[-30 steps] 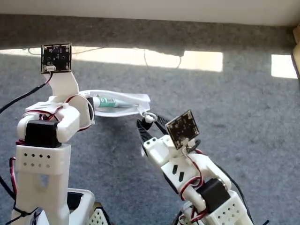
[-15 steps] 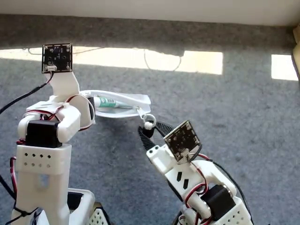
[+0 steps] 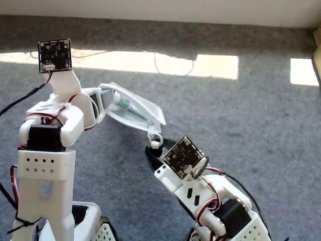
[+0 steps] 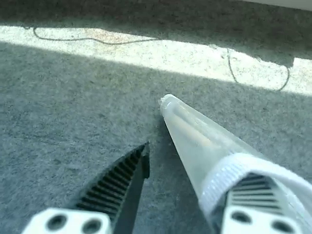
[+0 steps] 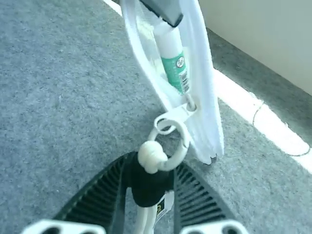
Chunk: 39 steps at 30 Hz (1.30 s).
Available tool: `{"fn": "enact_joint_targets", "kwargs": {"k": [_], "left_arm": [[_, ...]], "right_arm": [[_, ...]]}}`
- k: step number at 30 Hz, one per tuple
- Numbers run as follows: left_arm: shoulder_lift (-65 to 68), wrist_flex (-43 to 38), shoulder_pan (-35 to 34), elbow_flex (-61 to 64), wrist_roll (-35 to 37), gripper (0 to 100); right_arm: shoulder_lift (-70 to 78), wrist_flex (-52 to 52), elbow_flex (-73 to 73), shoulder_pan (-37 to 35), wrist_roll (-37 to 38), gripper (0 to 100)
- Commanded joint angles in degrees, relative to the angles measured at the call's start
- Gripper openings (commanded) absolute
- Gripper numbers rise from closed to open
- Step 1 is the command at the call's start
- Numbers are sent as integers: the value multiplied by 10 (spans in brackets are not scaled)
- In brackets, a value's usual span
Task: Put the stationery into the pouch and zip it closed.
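Pouch (image 3: 135, 108) has tilted, its left end hoisted on my wide-open left gripper (image 4: 165, 161); my right gripper (image 5: 152, 170), clamping the zip pull (image 5: 151, 156), has tugged nearer, the zip still wide open.

pouch (image 3: 134, 107): translucent white, slanted | green-labelled white tube (image 5: 171, 53): inside pouch | zip ring (image 5: 170, 134): at pouch's end

Pouch (image 3: 134, 106) end hidden behind the left arm (image 3: 65, 120), tube (image 5: 171, 63) inside the pouch partly covered (one end), pull cord (image 5: 152, 157) at the pouch's zipper half buried in the right gripper (image 5: 148, 170).
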Motion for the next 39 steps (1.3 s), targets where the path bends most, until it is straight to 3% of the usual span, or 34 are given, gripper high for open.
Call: {"fn": "enact_joint_targets", "kwargs": {"k": [1,14,19,39], "left_arm": [[-4,-38,40,-5,-1,269],[-3,-101,165,-5,-6,269],[-3,-106,224,-4,-67,269],[-4,-122,275,-6,-69,269]], "right_arm": [[-5,2,-11,-12,9,8],[-6,15,-9,-11,9,8],[-6,17,-9,-7,8,8],[-7,15,-7,-7,7,8]]}}
